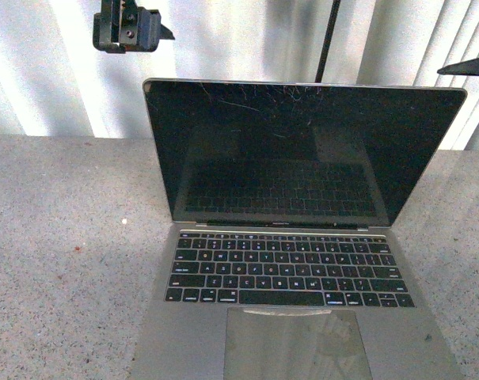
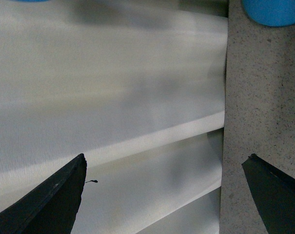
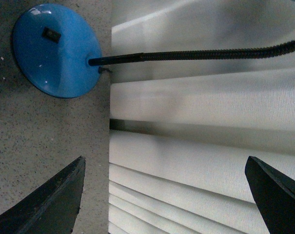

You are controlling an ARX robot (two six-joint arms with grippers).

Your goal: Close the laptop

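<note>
In the front view the laptop [image 1: 302,229] sits on the grey speckled bench [image 1: 57,237], right in front of the robot; its lid stands open, the black scratched screen [image 1: 294,150] stands about upright, and the keys [image 1: 283,271] and trackpad [image 1: 294,342] lie bare; the left jaws hang high up, above and to the left of the screen's top corner, apart from it; only a dark tip of the right jaws shows at the far right, about level with the screen's top edge and not touching it; a white curtain [image 1: 49,63] hangs behind. In the left wrist view the left jaws are spread wide with nothing between them; I see curtain, a strip of bench and a bit of something blue [image 2: 271,12]; no laptop here. In the right wrist view the right jaws are spread wide too and hold nothing; a blue lamp base [image 3: 54,48] with a bendy black neck [image 3: 210,51] sits on the bench; no laptop here. I think closing has not begun; next, one arm should likely come to the screen's top edge and push it forward and down onto the keys, slowly.
</note>
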